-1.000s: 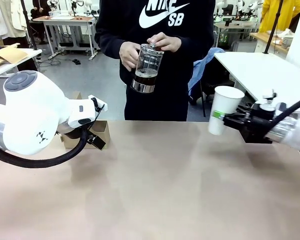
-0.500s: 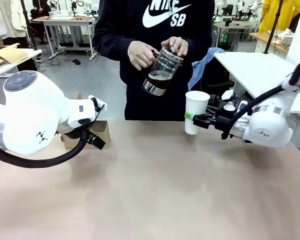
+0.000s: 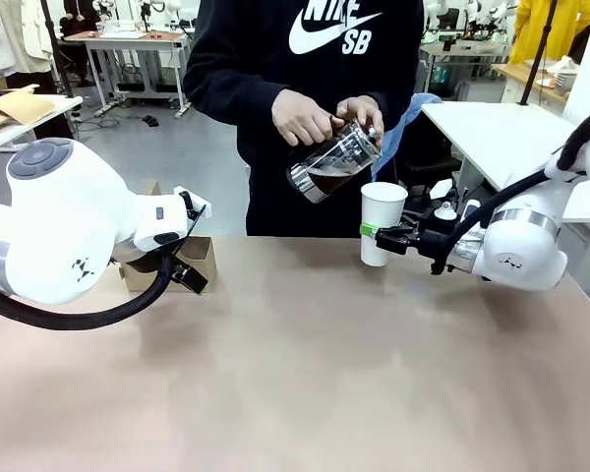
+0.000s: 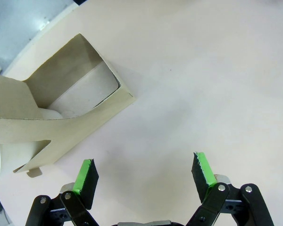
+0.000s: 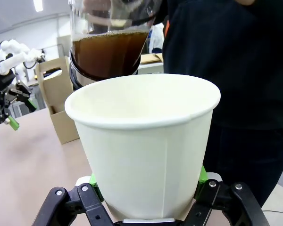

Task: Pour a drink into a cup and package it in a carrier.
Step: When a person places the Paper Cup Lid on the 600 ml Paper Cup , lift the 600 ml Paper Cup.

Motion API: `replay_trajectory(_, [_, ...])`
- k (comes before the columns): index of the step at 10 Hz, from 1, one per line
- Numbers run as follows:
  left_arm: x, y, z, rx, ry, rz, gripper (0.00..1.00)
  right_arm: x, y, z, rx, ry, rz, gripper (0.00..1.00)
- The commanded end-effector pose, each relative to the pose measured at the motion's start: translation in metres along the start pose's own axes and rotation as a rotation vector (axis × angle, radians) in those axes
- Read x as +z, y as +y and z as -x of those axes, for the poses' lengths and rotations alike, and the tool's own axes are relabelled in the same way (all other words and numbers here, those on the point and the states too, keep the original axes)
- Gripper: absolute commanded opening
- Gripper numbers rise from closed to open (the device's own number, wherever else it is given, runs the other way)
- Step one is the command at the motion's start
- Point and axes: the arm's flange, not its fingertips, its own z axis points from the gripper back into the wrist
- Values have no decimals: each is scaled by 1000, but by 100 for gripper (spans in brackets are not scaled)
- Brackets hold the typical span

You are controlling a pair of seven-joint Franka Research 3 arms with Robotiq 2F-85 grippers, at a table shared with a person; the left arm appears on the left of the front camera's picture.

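Pour step: the right end effector (image 3: 379,234), clamped on the lidless cup (image 3: 383,218), holds it upright just under the tilted pitcher (image 3: 332,162) in the person's hands (image 3: 305,116). The drink (image 5: 108,52) sits in the pitcher, and no stream can be made out. The left end effector (image 4: 144,176) hangs, jaws apart, above the surface (image 4: 203,70) beside the carrier (image 4: 70,94). The next move likely calls for a steady, level cup during filling, then lidding and seating it in 1 of the 2 pockets.

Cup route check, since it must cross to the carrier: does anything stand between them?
Nothing lies on the table between the cup, held in the right end effector, and the carrier. The open left end effector hangs close beside the carrier and might crowd the approach.
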Motion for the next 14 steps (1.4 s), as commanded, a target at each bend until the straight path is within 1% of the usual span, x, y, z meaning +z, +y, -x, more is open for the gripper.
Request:
replay_trajectory(1, [0,0,0,-1,-1,1,100,3,5,-4,-1,-1,1,80])
replay_trajectory(14, [0,0,0,-1,-1,1,100,3,5,-4,-1,-1,1,80])
